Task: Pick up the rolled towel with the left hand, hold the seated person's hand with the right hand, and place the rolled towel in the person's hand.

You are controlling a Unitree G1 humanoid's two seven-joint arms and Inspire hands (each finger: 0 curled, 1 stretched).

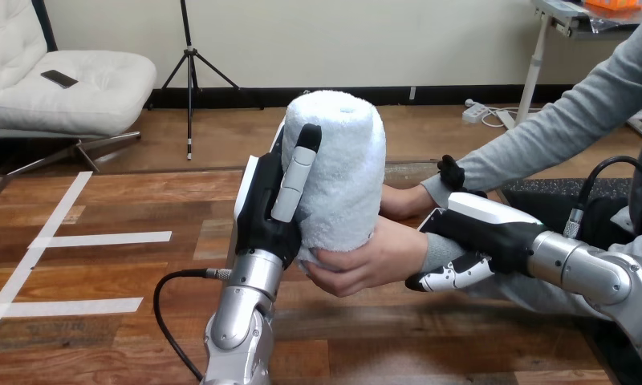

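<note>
A white rolled towel (342,172) stands upright above the table's middle. My left hand (271,200) is shut on its left side, thumb lying up along the cloth. The person's hand (366,261) cups the towel's bottom from the right, fingers curled under it. My right hand (482,237) is shut on the person's wrist, in a grey sleeve, with fingers (450,277) curled over it and the thumb (452,172) beneath.
The wooden table (125,265) carries strips of white tape (101,239) at the left. The person's arm (566,124) comes in from the upper right. A black cable (169,309) loops beside my left forearm.
</note>
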